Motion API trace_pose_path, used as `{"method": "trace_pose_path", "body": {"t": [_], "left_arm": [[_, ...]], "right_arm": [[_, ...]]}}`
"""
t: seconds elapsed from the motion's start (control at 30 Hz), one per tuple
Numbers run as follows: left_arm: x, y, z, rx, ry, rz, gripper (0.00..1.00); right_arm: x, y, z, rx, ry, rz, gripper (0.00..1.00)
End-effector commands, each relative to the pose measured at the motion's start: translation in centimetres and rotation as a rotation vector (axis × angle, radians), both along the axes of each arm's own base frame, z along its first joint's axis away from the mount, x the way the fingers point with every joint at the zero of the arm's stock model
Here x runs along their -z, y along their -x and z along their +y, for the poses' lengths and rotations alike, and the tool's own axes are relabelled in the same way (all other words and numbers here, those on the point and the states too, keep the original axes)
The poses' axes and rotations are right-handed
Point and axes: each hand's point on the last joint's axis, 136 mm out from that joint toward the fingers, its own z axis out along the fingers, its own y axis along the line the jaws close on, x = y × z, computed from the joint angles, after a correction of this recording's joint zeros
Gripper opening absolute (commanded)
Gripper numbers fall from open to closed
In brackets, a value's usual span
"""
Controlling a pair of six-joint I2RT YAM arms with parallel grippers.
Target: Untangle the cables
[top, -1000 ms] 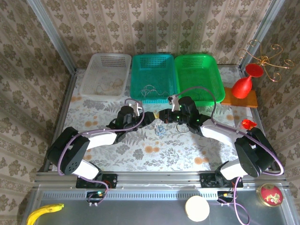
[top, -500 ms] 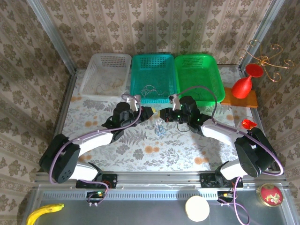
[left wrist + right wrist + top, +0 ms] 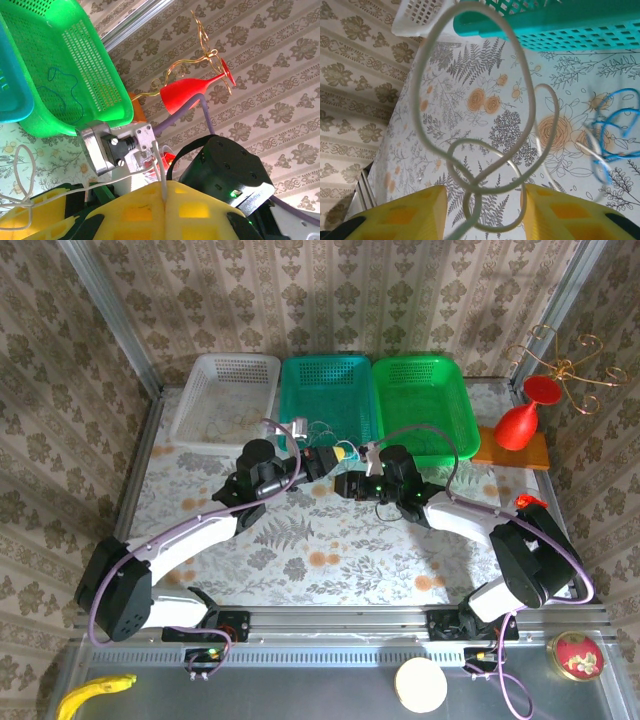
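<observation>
Left end effector (image 3: pixel 164 196): yellow pads pressed flat together at the bottom centre of the left wrist view, pinching the whitish cord (image 3: pixel 418 85) in their seam.
Right end effector (image 3: pixel 482 202): jaws stand apart along the bottom edge of the right wrist view. The cord's crossing hangs in the gap and seems to touch neither pad.
The cables: the whitish cord is raised off the bench (image 3: pixel 330 560) and strung between the two end effectors at the centre of the top view, just in front of the teal basket (image 3: pixel 580 22). A thinner blue cord (image 3: pixel 615 156) curls at the right of the right wrist view. I cannot tell whether it is caught in the white one.
Step in hand: by my judgement, working the whitish cord free of the bunch, with the left pinch as the anchor.
Doing it well: hold the left pinch firm. Close the right on a single strand beside the crossing, not on the crossing itself. Then draw away slowly so the loop opens rather than cinches. Stay clear of the basket mesh, which could snag.
Cord: round, smooth and matt, limp yet springy enough to hold open curls.
Pads: yellow moulded plastic with square recesses.
Baskets: perforated plastic with slotted walls. The white basket (image 3: pixel 422 12) is at upper left, and the green basket (image 3: pixel 75 60) is at upper left of the left wrist view.
Bench cover: flat cloth printed with grey ferns and orange flowers.
</observation>
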Motion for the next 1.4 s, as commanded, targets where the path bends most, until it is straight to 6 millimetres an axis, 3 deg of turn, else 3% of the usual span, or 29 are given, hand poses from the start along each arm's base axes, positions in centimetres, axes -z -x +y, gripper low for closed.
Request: {"method": "trace_pose_path", "body": {"t": [0.0, 0.23, 0.57, 0.63, 0.73, 0.9, 1.0, 1.37], "left_arm": [[-2.2, 0.5, -0.3, 0.026, 0.027, -0.052, 0.00], [-3.9, 1.0, -0.4, 0.034, 0.059, -0.068, 0.00], [-8.0, 1.7, 0.0, 0.039, 0.136, -0.107, 0.00], [-9.0, 1.9, 0.1, 0.042, 0.151, -0.121, 0.00], [-10.2, 2.1, 0.4, 0.044, 0.161, -0.141, 0.00], [-12.5, 2.1, 1.2, 0.031, 0.163, -0.194, 0.00], [-13.9, 1.7, 2.0, 0.017, 0.167, -0.223, 0.00], [-21.0, -0.5, 7.3, -0.097, 0.154, -0.381, 0.00]], "right_arm": [[-1.7, -1.1, 0.6, 0.004, -0.027, -0.054, 0.48], [-0.3, -2.0, 0.0, 0.056, 0.012, -0.057, 0.51], [2.6, -4.2, -0.3, 0.131, 0.047, -0.061, 0.51], [3.5, -4.5, -0.1, 0.131, 0.047, -0.053, 0.44], [4.7, -4.4, 0.1, 0.123, 0.046, -0.032, 0.26], [6.2, -3.3, -0.5, 0.128, 0.050, -0.003, 0.15], [6.8, -2.6, -0.8, 0.125, 0.051, 0.012, 0.00], [9.1, -1.0, -1.9, 0.134, 0.069, 0.053, 0.00]]}}
